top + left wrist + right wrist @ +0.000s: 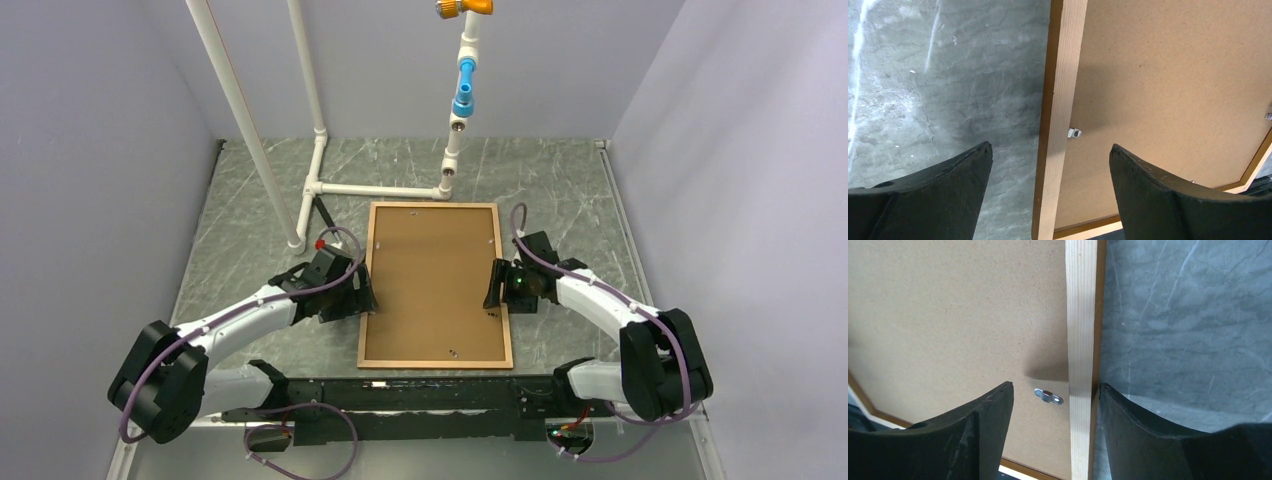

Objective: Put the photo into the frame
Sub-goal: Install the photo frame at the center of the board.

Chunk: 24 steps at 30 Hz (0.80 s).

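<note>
At its left rail, the frame (1064,75) lies face down for back loading, the left gripper (1049,146) straddling it, jaws wide apart; the backing board (1173,75) fills it, so the photo, if inside, is hidden; the right gripper (1055,385) brackets the right rail, unclamped, likely squaring it

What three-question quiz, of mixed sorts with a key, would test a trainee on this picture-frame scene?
1. True or false: the frame stands upright on one edge.
2. What shows inside the frame? A) a mirror B) a brown backing board C) blue cloth
3. Which rail of the frame does the left pincer straddle with open jaws?
Key: 1 false, it lies flat; 2 B; 3 the left long rail.
</note>
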Available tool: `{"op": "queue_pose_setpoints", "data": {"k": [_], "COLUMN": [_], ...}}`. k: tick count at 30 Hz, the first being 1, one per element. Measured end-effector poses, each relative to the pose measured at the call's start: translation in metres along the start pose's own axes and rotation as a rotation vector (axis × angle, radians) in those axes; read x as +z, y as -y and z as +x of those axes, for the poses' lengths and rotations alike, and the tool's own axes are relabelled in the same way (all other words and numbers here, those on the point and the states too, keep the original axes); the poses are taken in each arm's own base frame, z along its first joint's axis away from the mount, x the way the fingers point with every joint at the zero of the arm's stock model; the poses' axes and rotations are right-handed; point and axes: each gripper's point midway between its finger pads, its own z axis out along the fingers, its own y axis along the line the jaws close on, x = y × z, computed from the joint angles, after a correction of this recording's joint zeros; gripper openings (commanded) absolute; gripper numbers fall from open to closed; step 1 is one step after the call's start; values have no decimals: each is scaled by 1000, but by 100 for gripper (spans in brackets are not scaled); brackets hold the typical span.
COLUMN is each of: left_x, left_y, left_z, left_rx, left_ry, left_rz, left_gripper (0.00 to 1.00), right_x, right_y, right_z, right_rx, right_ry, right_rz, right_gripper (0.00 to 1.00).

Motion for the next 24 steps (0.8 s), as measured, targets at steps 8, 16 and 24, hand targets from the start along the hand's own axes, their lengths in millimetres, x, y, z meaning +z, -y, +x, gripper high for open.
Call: {"op": "queue_pose_setpoints", "data": {"k": [8, 16, 24], "left_x": [6, 10, 11], "left_y": [-3, 0, 1], "left_z": [6, 3, 2], "left_rx": [5, 6, 6], "left_ry": [-34, -44, -42], "left_rz": [-14, -24, -20], "left_gripper": [90, 89, 89], "right_x": [-2, 1, 1], "right_y": [6, 6, 6], "right_z": [14, 15, 8], "right_rx": [-84, -136, -146], "right_ry": [-22, -33, -16], "right_rz": [125, 233, 287], "right_gripper": [61, 59, 40]}}
